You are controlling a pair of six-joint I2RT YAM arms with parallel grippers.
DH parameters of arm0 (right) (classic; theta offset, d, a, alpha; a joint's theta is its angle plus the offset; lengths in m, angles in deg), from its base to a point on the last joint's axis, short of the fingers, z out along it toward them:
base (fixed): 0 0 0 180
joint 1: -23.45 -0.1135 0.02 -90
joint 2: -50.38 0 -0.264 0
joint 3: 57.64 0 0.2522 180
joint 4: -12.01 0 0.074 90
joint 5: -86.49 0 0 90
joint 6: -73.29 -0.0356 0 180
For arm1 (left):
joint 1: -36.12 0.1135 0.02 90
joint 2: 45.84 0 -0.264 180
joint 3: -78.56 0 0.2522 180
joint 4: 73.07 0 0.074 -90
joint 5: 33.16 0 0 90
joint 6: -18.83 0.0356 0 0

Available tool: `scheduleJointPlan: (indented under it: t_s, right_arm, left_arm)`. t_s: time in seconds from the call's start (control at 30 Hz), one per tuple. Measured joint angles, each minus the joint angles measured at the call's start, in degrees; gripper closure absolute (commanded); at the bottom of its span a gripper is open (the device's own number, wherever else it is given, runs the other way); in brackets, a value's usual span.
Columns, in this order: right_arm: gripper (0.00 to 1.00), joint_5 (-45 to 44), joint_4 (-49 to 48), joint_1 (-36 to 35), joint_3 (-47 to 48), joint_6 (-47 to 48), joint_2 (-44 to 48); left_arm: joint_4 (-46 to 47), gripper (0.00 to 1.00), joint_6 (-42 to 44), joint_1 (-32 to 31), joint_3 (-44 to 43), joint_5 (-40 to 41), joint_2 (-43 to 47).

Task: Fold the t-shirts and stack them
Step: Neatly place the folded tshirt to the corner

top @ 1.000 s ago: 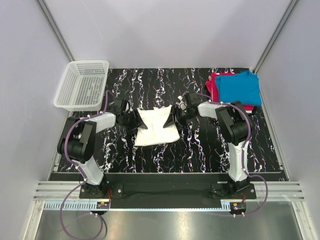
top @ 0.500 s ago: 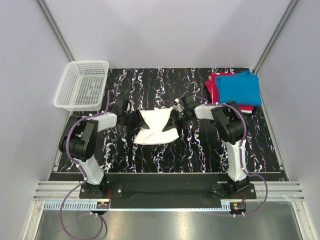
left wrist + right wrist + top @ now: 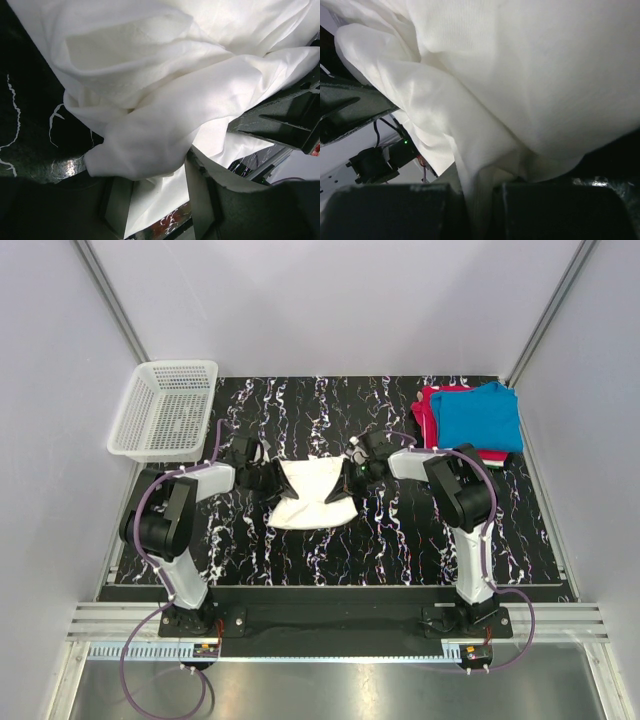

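Observation:
A white t-shirt lies bunched on the black marbled table between my two grippers. My left gripper is at its left edge. In the left wrist view the left gripper has its jaws apart, with a flat layer of the white t-shirt between them and a fold draped over the left finger. My right gripper is at the right edge. In the right wrist view the right gripper is shut on a pinched fold of the white t-shirt. A folded blue t-shirt lies on a red t-shirt at the back right.
A white mesh basket stands at the table's back left corner. Grey walls close in the table on three sides. A metal rail with both arm bases runs along the near edge.
My right gripper has closed on the shirt's right edge and moved slightly left. The left jaws have narrowed a little. The shirt has stayed about as wide between the two grippers.

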Motion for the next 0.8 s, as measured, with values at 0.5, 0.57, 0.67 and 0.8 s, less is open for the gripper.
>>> scheduleJointPlan:
  t_s: [0.5, 0.57, 0.67, 0.8]
  right_arm:
    - [1.0, -13.7, 14.3, 0.6, 6.5, 7.4, 3.0]
    - [1.0, -14.4, 15.4, 1.1, 7.2, 8.1, 3.2]
    - [1.0, -15.3, 17.5, 2.2, 8.8, 9.6, 3.3]
    - [1.0, -16.7, 21.4, 3.7, 12.6, 12.1, 3.3]
  left_arm:
    - [-5.1, 0.43, 1.8, -2.4, -2.7, 2.1, 0.4]
    - [-7.8, 0.43, 2.4, -3.4, -4.1, 3.0, 0.2]
    - [-11.4, 0.43, 3.0, -5.1, -6.7, 4.1, -1.0]
    - [-14.9, 0.44, 3.4, -7.0, -10.8, 5.0, -3.5]
